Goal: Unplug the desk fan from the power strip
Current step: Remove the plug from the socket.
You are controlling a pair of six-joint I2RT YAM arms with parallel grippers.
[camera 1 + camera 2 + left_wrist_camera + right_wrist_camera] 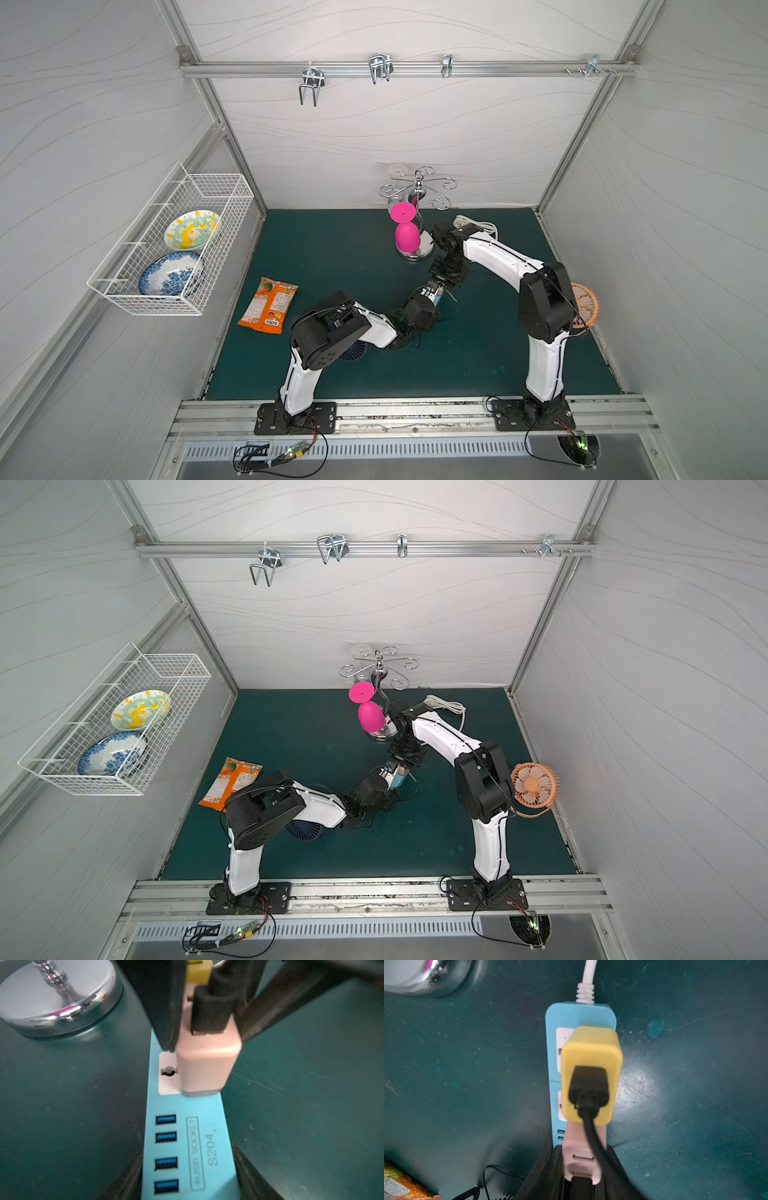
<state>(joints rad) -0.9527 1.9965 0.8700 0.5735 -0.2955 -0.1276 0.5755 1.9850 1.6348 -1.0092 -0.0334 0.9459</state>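
The work surface is a flat, dark green mat (332,257) (291,737) covering the cell floor between the wall panels.

Items resting directly on it:

- An orange printed foil snack packet (269,306) (231,786) lies flat near the left edge.
- The round chrome base of a wire glass stand (422,251) (41,1001) stands at the rear centre.
- A light-blue rectangular plastic power strip (187,1147) (566,1016) lies flat near the centre, just in front of the chrome base and apart from it.
- The strip's thick white cord (482,226) (449,706) is coiled at the rear.
- A peach-coloured round desk fan (533,784) (584,305) stands at the right edge.
- A dark blue round fan grille (305,830) lies front left, partly hidden.
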